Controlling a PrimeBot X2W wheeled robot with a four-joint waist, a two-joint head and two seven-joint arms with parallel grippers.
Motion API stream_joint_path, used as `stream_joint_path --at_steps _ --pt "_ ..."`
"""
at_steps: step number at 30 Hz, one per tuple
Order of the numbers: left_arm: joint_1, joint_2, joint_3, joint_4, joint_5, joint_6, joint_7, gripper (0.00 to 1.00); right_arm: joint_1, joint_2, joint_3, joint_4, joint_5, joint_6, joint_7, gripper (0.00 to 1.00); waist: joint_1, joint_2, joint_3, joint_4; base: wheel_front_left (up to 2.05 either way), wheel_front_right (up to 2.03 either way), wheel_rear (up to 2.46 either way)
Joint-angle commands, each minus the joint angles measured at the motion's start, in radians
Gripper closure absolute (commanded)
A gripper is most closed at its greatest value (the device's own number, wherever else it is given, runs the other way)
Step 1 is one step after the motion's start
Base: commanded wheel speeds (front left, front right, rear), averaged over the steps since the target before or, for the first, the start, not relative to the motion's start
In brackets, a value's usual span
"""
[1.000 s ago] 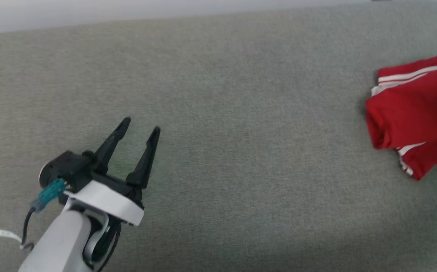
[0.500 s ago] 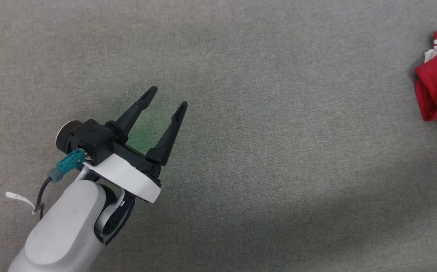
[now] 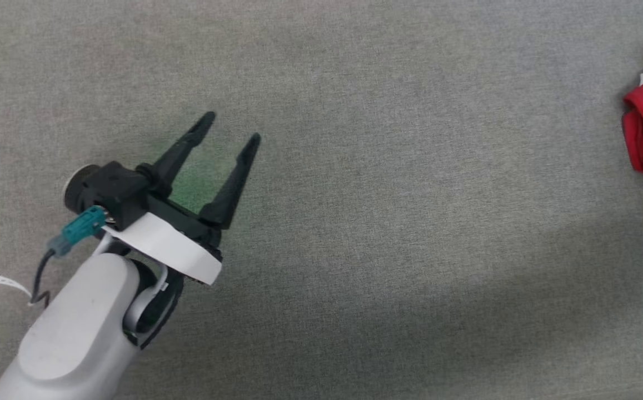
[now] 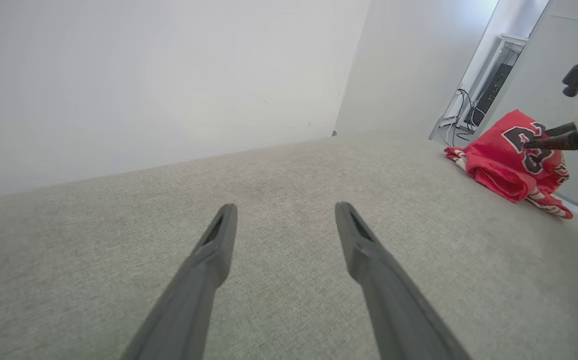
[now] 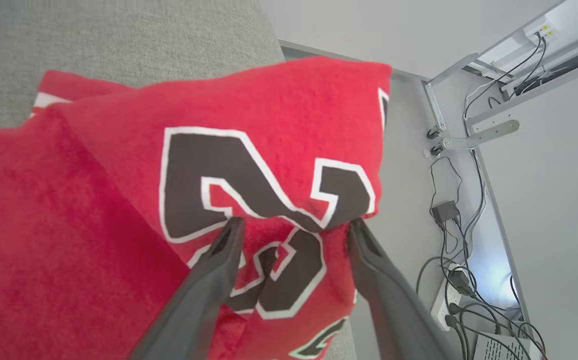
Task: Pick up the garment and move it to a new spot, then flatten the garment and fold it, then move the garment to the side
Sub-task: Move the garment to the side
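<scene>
The bright red thin sports garment [image 5: 119,210], with black white-outlined block lettering and red-and-white striped trim, is seen lying folded into a compact bundle at the far right edge of the grey fabric-covered worktop [image 3: 388,194]. In the head view only a rolled red corner of it is caught at the right border. The right end effector [image 5: 294,224] is set against the printed panel. Its two dark fingers are spread wide, the tips touch the cloth, and no fold is seen pinched between them, so nothing is judged to be grasped. Beyond the worktop's edge, a tangle of dark cables [image 5: 448,240] is seen on the floor below. The left end effector [image 3: 231,126] is held over bare worktop, well apart from the garment, with its fingers likewise spread and empty.

Since the garment is folded rather than heaped, the move to the side is judged to be the step in hand, just finished. No flattening is then called for. No edge or corner has to be taken by either end effector, so the left arm need not be brought across.
</scene>
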State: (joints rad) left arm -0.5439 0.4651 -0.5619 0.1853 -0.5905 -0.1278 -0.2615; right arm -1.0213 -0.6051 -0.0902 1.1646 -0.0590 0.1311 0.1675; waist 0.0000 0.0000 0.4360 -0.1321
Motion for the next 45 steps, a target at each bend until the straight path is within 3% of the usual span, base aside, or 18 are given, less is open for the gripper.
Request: stream_joint_path --at_steps 1,13,24,34,45 --pt "0.017 0.001 0.013 -0.001 -0.004 -0.003 -0.004 0.0 -0.018 -0.006 -0.014 -0.006 -0.017 -0.001 -0.012 0.0 0.0 0.0 -0.008 -0.003 0.0 0.0 0.0" --pt "0.129 0.007 0.147 0.004 -0.021 -0.003 -0.004 0.0 0.005 0.113 -0.088 -0.053 -0.012 -0.001 -0.151 0.0 0.0 0.0 -0.104 -0.014 0.0 0.0 0.0" --pt "0.269 -0.03 0.315 0.013 0.023 -0.003 -0.004 0.0 0.138 0.255 -0.005 -0.144 0.083 -0.001 -0.335 0.0 0.0 0.0 -0.232 -0.007 0.0 0.0 0.0" --pt "0.39 -0.093 0.471 -0.005 0.108 -0.003 -0.004 0.0 0.324 0.276 0.152 -0.311 0.211 -0.001 -0.419 0.0 0.0 0.0 -0.33 0.009 0.0 0.0 0.0" --pt "0.559 -0.178 0.605 -0.059 0.194 -0.003 -0.004 0.0 0.604 0.28 0.189 -0.579 0.291 -0.001 -0.433 0.0 0.0 0.0 -0.424 0.026 0.0 0.0 0.0"
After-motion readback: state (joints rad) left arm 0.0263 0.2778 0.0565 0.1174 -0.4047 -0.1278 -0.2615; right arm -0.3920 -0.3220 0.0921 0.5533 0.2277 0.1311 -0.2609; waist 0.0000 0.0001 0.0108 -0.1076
